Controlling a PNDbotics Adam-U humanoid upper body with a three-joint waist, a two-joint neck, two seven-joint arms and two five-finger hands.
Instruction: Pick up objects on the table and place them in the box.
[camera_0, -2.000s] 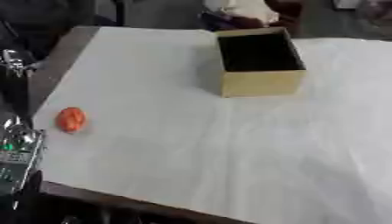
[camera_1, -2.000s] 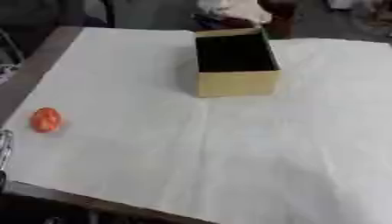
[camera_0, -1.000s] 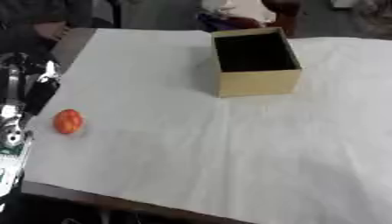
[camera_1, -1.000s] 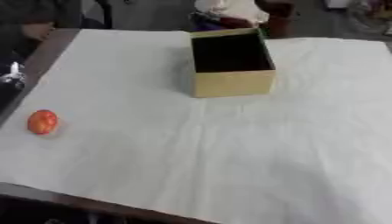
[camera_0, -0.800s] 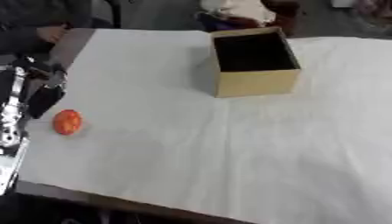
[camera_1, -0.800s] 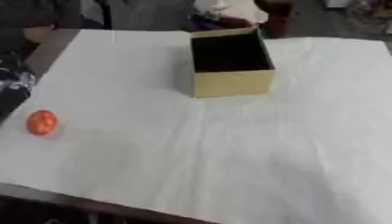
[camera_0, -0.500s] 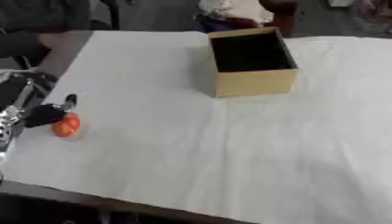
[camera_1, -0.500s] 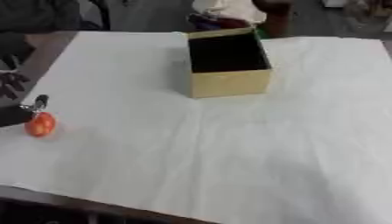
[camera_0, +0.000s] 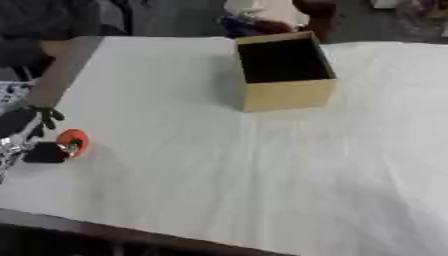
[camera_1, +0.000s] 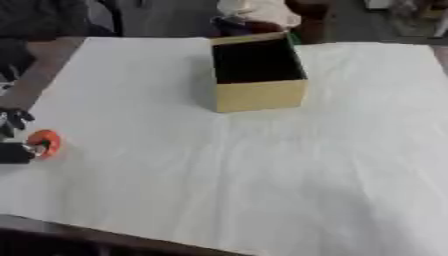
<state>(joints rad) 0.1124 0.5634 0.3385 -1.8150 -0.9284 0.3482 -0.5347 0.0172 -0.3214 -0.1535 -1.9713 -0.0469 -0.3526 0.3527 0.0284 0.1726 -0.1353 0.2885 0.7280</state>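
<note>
While left hand (camera_0: 33, 140) meets orange ball (camera_0: 73, 139), box (camera_0: 284, 75) open, dark inside

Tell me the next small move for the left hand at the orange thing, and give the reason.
Probably close the fingers round the orange ball and then lift. The left hand is already at the ball near the table's left edge, a fingertip touching it, but the ball sits on the cloth and no full grasp shows. The open box stands far off, so carrying comes afterwards.

White cloth-covered table (camera_0: 262, 170); blurred white and dark shapes (camera_1: 254, 12) beyond its far edge.
</note>
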